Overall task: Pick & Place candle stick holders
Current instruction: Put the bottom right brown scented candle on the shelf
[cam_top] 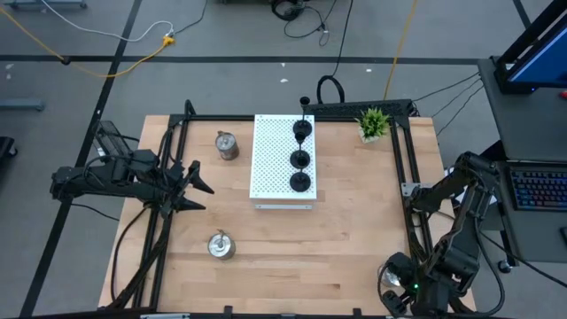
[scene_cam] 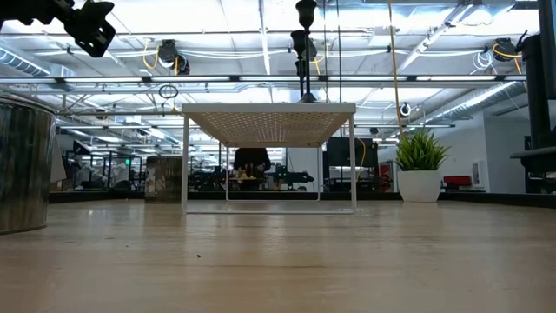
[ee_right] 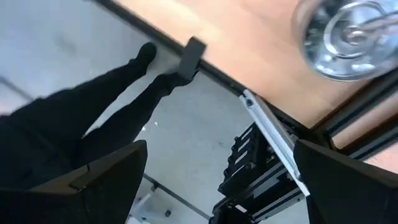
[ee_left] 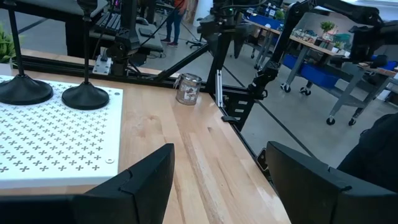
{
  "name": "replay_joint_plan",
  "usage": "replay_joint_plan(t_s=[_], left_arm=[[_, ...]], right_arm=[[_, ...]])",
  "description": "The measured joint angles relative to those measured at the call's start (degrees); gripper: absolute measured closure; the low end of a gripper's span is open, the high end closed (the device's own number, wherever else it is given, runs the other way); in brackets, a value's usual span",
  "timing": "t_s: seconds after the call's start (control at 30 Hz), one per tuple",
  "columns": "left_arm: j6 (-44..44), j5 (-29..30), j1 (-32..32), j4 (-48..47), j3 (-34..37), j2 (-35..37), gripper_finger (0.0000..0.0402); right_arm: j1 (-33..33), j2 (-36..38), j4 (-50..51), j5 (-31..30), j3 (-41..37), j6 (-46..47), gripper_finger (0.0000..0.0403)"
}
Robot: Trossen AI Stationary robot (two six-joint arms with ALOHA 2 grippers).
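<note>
Three black candle stick holders (cam_top: 301, 159) stand in a row by their round bases on a white perforated board (cam_top: 270, 159) at the table's middle. One silver holder (cam_top: 228, 145) stands left of the board near the far edge. Another silver holder (cam_top: 220, 245) stands toward the near edge. My left gripper (cam_top: 200, 195) hovers open left of the board with nothing between its fingers (ee_left: 143, 186). My right gripper (ee_right: 217, 180) is open over the table's near right corner and holds nothing. A silver holder (ee_right: 345, 34) shows beyond it.
A small green potted plant (cam_top: 374, 123) stands at the far right. A black metal frame (cam_top: 403, 177) runs round the table's edges. A person's dark legs (ee_right: 93, 118) show on the floor beside the table edge. Bare wood lies right of the board.
</note>
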State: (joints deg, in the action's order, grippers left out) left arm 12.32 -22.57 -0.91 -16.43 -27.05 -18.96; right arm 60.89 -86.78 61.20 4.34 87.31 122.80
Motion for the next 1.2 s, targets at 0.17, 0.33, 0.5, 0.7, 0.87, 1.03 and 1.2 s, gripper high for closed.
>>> replay_joint_plan(t_s=[0.17, 0.33, 0.5, 0.7, 0.87, 1.03, 1.2], left_arm=[[0.4, 0.0, 0.0, 0.0, 0.0, 0.0, 0.0144], [0.5, 0.0, 0.0, 0.0, 0.0, 0.0, 0.0144], [0.5, 0.0, 0.0, 0.0, 0.0, 0.0, 0.0144], [0.5, 0.1, 0.0, 0.0, 0.0, 0.0, 0.0144], [0.7, 0.1, 0.0, 0.0, 0.0, 0.0, 0.0144], [1.7, 0.1, 0.0, 0.0, 0.0, 0.0, 0.0144], [2.0, 0.1, 0.0, 0.0, 0.0, 0.0, 0.0144]], right_arm=[[0.8, 0.0, 4.6, -0.1, 0.0, 1.5, 0.0003], [0.7, -0.6, 10.6, -0.1, 0.0, 2.6, 0.0003], [0.7, -2.7, 12.4, 0.2, 0.0, 3.9, 0.0003], [0.7, -6.2, 16.1, 0.4, 0.0, 5.1, 0.0003], [0.2, -9.0, 18.9, 1.8, 0.0, 4.1, 0.0003], [0.0, -10.5, 20.0, 1.8, 0.0, 3.7, 0.0003], [-0.3, -11.4, 22.0, 3.4, 0.0, 3.0, 0.0003]])
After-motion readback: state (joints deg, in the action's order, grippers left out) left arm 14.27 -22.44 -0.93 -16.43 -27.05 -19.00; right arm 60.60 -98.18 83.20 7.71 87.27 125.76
